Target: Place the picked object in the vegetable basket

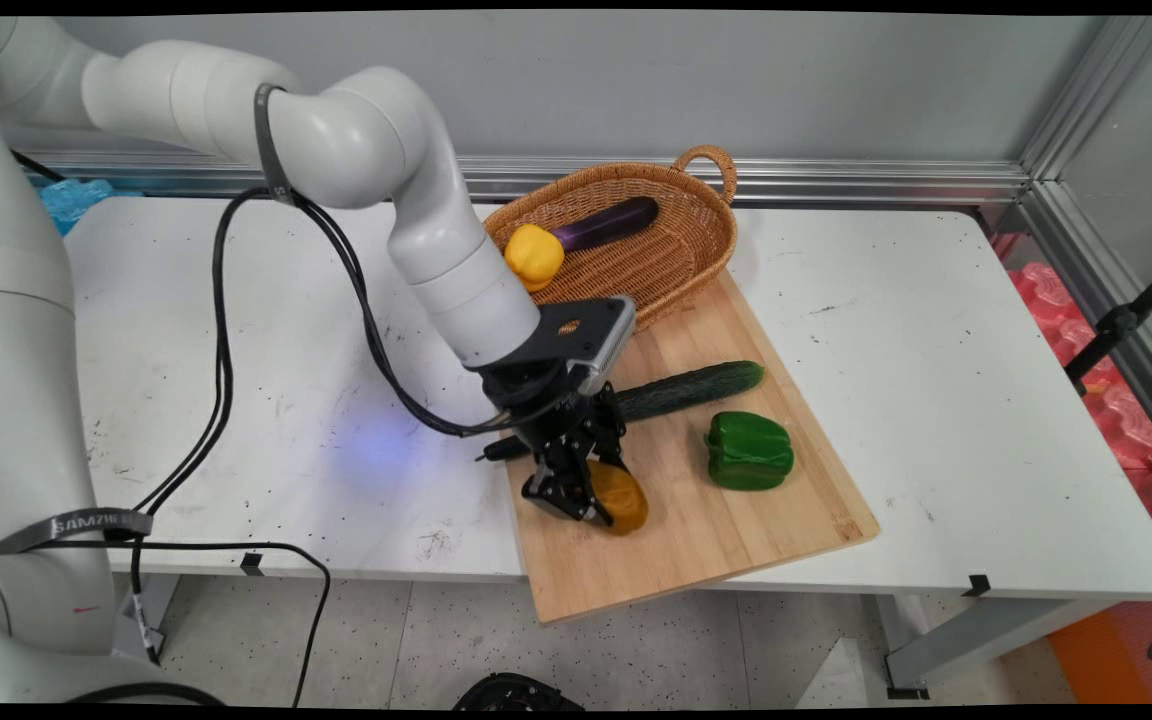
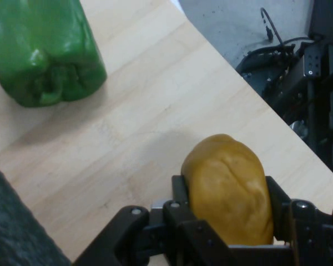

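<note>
One lumpy, matte orange potato [image 2: 227, 191] between black claw [image 2: 227, 213] fingers [image 2: 180, 194], over smooth wooden board [image 2: 144, 127].

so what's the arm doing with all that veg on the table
The gripper is shut on an orange-yellow potato at the near left part of the wooden cutting board. A cucumber and a green pepper lie on the board beside it. Behind the board, a wicker basket holds a yellow pepper and an eggplant.
</note>
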Action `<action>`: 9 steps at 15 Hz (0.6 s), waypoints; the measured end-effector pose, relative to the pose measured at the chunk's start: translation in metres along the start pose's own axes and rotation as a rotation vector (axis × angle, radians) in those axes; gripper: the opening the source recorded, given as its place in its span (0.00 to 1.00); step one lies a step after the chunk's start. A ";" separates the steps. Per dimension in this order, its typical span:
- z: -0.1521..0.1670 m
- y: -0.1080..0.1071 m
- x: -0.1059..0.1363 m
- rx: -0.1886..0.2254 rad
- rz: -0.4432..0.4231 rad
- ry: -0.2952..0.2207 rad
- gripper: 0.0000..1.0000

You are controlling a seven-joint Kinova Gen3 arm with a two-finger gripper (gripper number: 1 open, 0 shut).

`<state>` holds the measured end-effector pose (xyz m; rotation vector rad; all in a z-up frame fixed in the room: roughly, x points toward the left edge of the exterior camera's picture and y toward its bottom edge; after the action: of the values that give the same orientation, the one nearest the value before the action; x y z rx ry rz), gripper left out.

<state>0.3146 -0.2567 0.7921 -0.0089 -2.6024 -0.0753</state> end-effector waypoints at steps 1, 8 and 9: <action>-0.005 0.000 0.002 0.003 0.002 0.004 0.00; -0.051 0.005 0.018 0.040 -0.050 0.048 0.00; -0.061 0.006 0.019 0.051 -0.071 0.055 0.00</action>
<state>0.3298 -0.2547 0.8543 0.1024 -2.5490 -0.0348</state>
